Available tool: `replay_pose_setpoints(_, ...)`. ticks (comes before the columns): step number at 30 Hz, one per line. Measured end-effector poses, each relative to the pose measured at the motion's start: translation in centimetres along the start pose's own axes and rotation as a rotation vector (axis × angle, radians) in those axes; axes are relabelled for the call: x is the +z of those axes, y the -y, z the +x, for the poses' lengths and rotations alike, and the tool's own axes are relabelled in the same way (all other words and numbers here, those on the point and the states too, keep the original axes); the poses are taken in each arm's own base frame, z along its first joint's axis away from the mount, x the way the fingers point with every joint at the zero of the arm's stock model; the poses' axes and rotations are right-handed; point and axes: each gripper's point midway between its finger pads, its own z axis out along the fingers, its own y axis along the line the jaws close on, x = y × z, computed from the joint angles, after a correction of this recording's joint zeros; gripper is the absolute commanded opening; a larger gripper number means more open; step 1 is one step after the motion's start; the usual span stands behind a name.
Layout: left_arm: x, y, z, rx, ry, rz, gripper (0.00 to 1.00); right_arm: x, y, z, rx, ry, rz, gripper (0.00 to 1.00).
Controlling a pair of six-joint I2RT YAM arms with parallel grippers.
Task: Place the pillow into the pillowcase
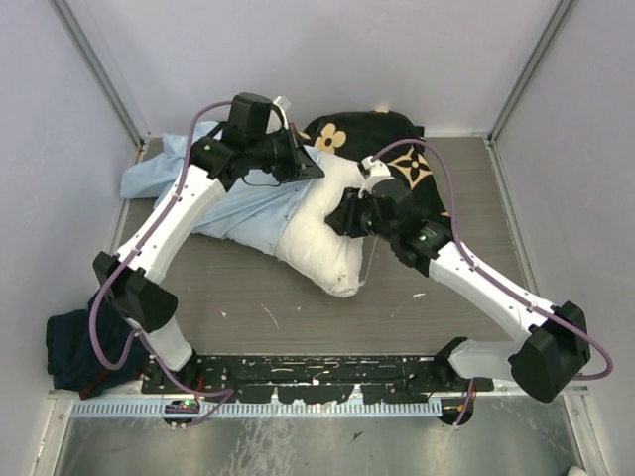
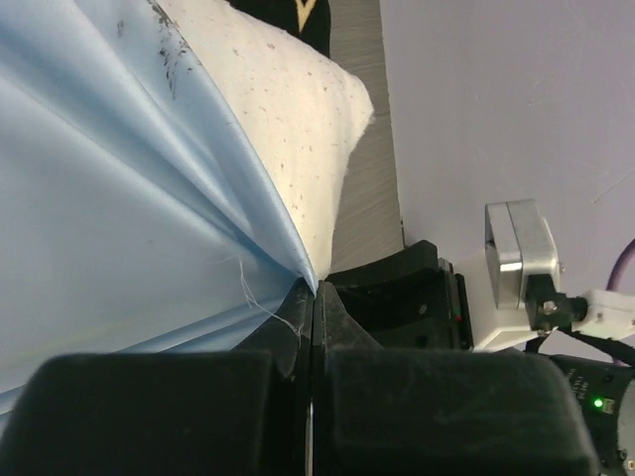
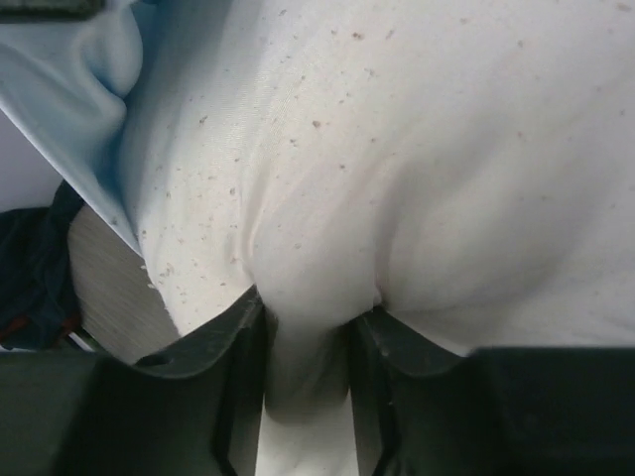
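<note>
At the middle of the bench [image 1: 298,317], toward the far edge: a plump cream-white pillow [image 1: 322,243], speckled with dirt, lying aslant. Draped over its left end, a wrinkled light blue pillowcase [image 1: 164,169], spreading on toward the far left corner. That end inside the case or only under it: cannot tell. Behind the pillow, against the far edge, a black cloth [image 1: 382,134] with tan flower motifs, touching the pillow's far side. Beside the near left corner, a dark blue bundle of cloth [image 1: 69,347], well apart from the rest.

Left gripper [image 2: 313,297] reaching from the near left across the case to the pillow's far side, jaws pressed together and pinching the edge of the pillowcase, just beside a corner of the pillow. Right gripper [image 3: 308,337] coming in from the near right onto the pillow's right side, jaws partly open around a fold of pillow fabric bunched up between them.
</note>
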Motion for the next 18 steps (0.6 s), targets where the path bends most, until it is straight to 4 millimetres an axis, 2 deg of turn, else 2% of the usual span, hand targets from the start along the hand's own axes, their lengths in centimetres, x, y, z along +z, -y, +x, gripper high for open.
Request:
replay_pose_setpoints(2, 0.3, 0.2, 0.0, -0.016, -0.005, 0.008, 0.0, -0.4, 0.6, 0.6, 0.009, -0.006, 0.015, 0.47)
replay_pose_setpoints(5, 0.3, 1.0, -0.7, -0.034, 0.011, 0.023, 0.0, -1.1, 0.5, 0.2, 0.011, 0.015, 0.013, 0.56)
replay_pose_setpoints(10, -0.8, 4.2, -3.8, -0.031, 0.093, 0.085, 0.0, -2.4, -0.1, -1.3, 0.009, 0.064, 0.002, 0.65)
replay_pose_setpoints(14, -2.4, 5.9, -5.5, -0.033, 0.146, 0.123, 0.0, -4.5, -1.0, -3.9, -0.001, 0.134, 0.002, 0.7)
replay_pose_setpoints(18, -3.3, 6.4, -6.8, -0.054, 0.177, 0.147, 0.0, -8.7, -1.7, -7.8, -0.012, 0.272, 0.019, 0.7)
